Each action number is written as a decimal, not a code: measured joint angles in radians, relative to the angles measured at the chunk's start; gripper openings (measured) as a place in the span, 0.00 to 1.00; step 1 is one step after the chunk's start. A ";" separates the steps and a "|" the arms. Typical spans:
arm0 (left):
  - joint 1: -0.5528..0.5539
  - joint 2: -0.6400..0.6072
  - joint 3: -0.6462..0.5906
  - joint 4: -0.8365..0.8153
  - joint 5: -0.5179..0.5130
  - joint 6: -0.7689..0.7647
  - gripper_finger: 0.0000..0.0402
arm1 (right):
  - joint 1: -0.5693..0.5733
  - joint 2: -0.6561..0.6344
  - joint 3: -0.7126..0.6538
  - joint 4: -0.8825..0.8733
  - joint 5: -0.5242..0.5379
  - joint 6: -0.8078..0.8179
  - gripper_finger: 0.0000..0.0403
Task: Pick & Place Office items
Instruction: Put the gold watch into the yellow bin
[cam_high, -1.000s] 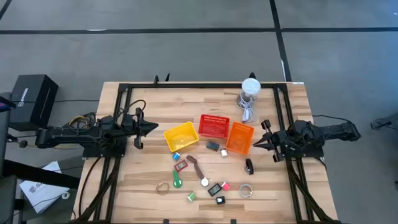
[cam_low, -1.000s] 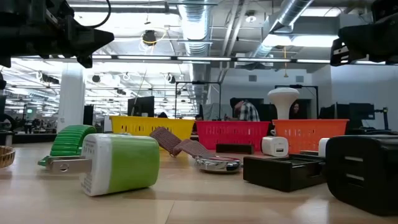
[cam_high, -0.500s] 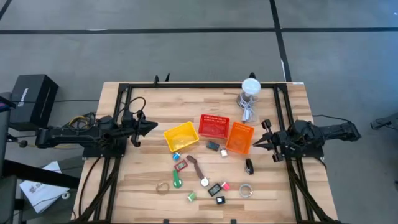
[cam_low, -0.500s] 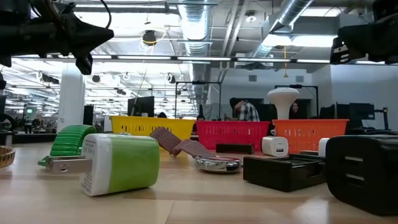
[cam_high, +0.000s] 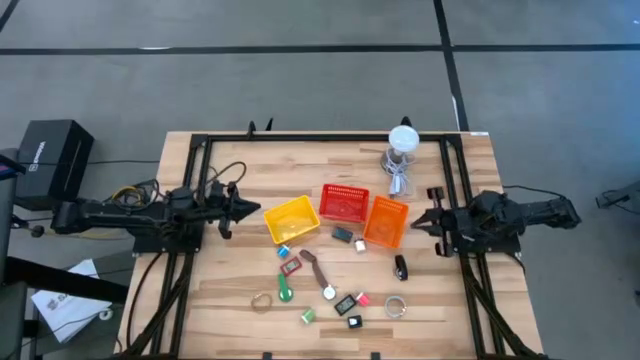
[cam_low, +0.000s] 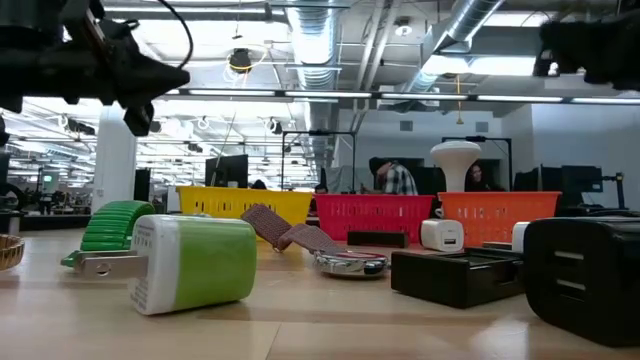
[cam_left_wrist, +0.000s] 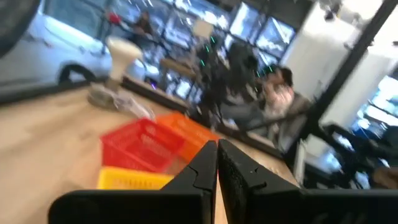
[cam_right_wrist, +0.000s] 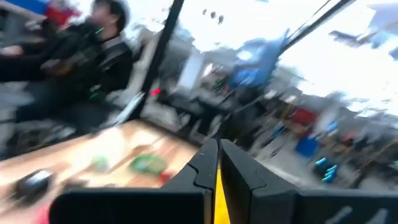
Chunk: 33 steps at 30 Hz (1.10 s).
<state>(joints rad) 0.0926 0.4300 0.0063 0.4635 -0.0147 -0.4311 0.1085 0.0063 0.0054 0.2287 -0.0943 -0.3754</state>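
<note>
I am viewing level across table: green-and-white block (cam_low: 190, 262) lying foremost, green clip (cam_low: 117, 228) behind it, brown strip (cam_low: 285, 230) leaning before yellow basket (cam_low: 245, 204), black box (cam_low: 455, 273) sitting right, left gripper (cam_low: 140, 80) hanging overhead.

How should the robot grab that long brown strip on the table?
Probably from straight above, pinching the brown strip across its narrow width near the middle. It seems to lie mostly flat on the table, running lengthwise away from the baskets, so only its thin sides fit a claw.

No legible text, label, brand or number anywhere.
</note>
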 joint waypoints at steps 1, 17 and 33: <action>0.000 0.021 0.000 0.004 0.004 0.000 0.02 | -0.005 0.000 0.000 0.032 0.024 0.021 0.03; -0.023 0.227 0.000 0.390 -0.001 0.008 0.02 | -0.094 0.053 0.000 0.108 0.126 0.261 0.03; -0.470 0.449 0.193 0.387 -0.333 0.199 0.00 | -0.010 0.678 0.135 0.328 0.125 0.395 0.03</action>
<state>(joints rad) -0.3774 0.8785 0.1996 0.8502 -0.3473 -0.2320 0.0983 0.6842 0.1403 0.5569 0.0303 0.0196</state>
